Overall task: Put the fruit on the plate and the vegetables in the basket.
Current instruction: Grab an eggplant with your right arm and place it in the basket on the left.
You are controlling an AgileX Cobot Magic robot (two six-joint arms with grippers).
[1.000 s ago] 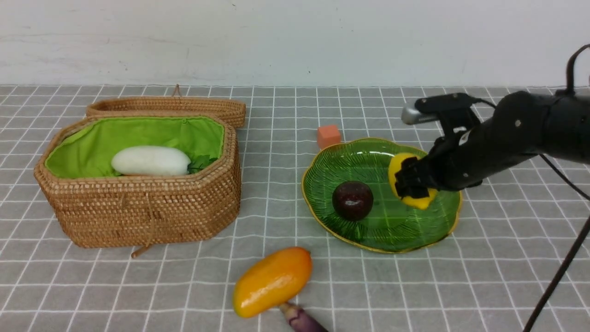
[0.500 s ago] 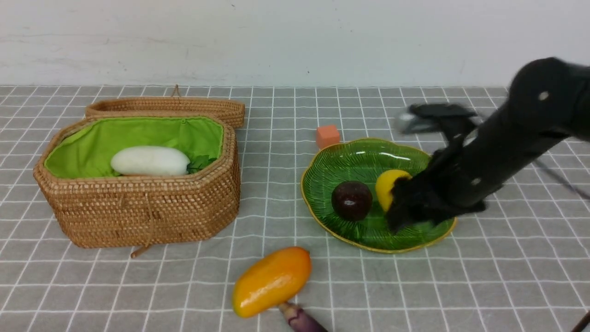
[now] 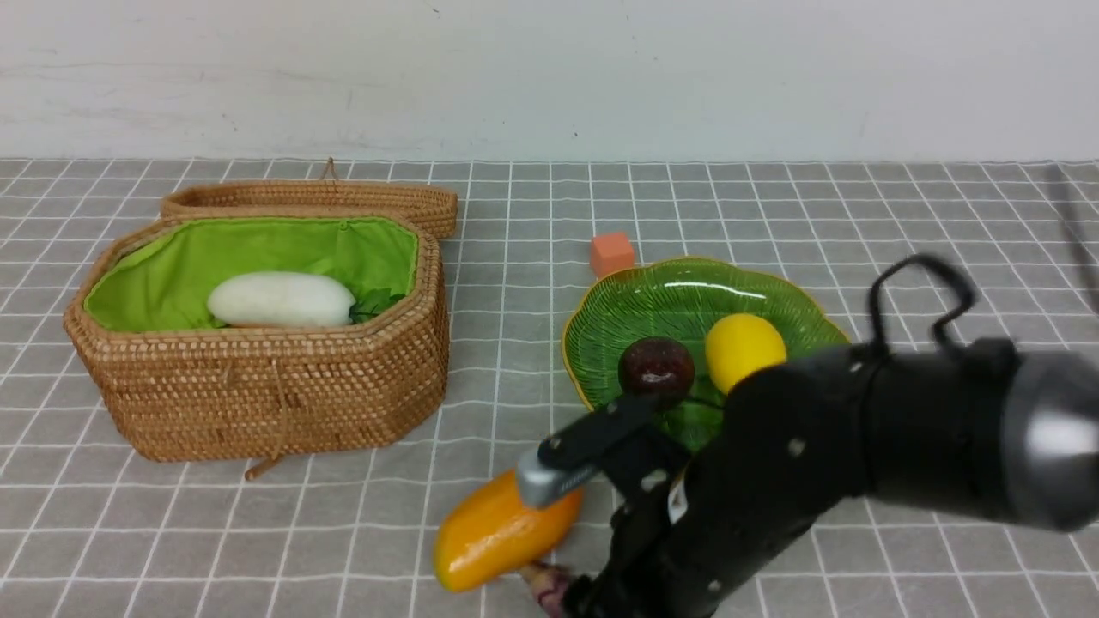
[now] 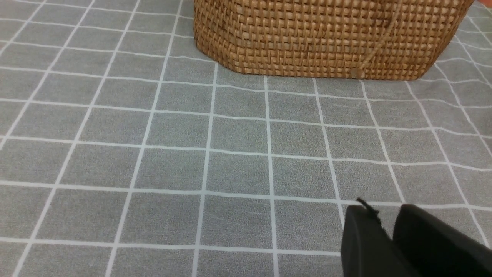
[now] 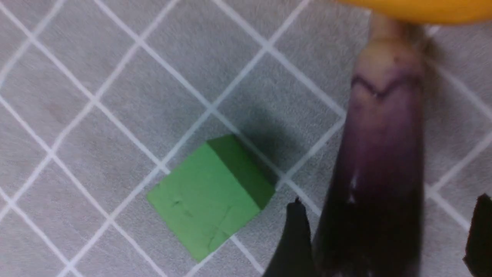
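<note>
The right arm [image 3: 824, 481] has swung off the plate [image 3: 652, 300], leaving the lemon [image 3: 743, 348] beside the maroon ball [image 3: 657, 369] there. Left of the plate, the basket [image 3: 258, 403] holds the white vegetable [image 3: 281, 299]. In front of the plate, the right tool [image 5: 388, 200] gapes, released, astride the eggplant [image 5: 380, 154] beside the mango [image 3: 498, 536].

Plate [image 3: 687, 287] on bench [image 3: 859, 215]. On plate: lemon [image 3: 743, 349], ball fruit [image 3: 657, 369] just left of it. Cube [image 3: 612, 253] just behind plate's rear left rim. Basket [image 3: 275, 395] well left of plate, long vegetable [image 3: 281, 299] inside; lid [image 3: 309, 197] behind basket. Mango [image 3: 489, 536] before plate, leftward. Eggplant [image 5: 378, 184] stem against mango's near side; second cube [image 5: 207, 196] just beside eggplant.
</note>
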